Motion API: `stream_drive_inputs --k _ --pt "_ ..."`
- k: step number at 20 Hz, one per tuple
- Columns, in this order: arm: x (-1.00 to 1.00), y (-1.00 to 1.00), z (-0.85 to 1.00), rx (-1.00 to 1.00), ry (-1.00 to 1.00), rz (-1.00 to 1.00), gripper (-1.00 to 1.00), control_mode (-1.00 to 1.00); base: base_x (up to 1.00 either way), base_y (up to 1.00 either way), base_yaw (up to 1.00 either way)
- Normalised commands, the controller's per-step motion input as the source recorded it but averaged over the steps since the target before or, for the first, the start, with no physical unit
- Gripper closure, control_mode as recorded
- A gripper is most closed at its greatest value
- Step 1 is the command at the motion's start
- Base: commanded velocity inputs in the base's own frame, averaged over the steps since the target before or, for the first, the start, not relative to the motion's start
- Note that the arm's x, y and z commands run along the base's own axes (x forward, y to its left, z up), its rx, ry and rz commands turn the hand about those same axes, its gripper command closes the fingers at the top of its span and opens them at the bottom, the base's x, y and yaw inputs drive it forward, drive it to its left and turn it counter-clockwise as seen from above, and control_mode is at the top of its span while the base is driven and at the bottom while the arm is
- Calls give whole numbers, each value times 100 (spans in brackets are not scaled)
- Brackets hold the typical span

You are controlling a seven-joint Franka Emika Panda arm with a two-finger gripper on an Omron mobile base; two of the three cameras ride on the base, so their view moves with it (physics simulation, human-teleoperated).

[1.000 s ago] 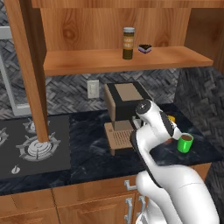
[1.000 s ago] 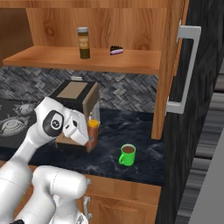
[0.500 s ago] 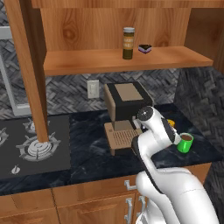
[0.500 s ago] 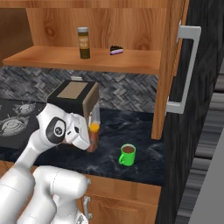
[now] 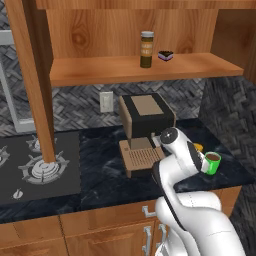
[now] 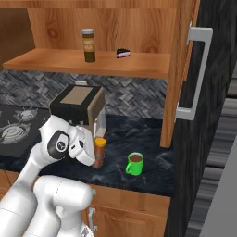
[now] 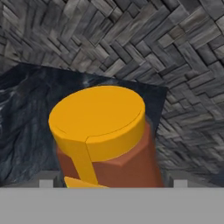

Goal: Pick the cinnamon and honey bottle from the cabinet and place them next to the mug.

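Fingers (image 6: 96, 156) have lowered the honey bottle (image 6: 99, 152) beside the mug (image 6: 134, 163).

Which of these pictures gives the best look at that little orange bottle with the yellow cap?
The hand view: the honey bottle looms close, cap toward the camera. The right base view shows it small beside the gripper; the left base view shows just a yellow sliver behind the arm.

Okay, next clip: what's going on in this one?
The white robot arm's gripper has the small amber honey bottle with the yellow cap down at the dark marble counter, just left of the bright green mug. Whether the bottle is resting on the counter or the jaws have let go, I can't tell. The slim dark cinnamon jar with the grey lid stands on the brown wooden cabinet shelf, beside a small dark slice of cake.
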Motion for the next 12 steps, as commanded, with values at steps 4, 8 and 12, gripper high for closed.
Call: stream_drive_inputs --k 4,8,12 --pt "-13 -4 -28 0 0 0 100 -100 0 0 0" --pt "0 -12 -27 0 0 0 100 -100 0 0 0" --pt "0 -21 -35 0 1 0 100 -100 0 0 0"
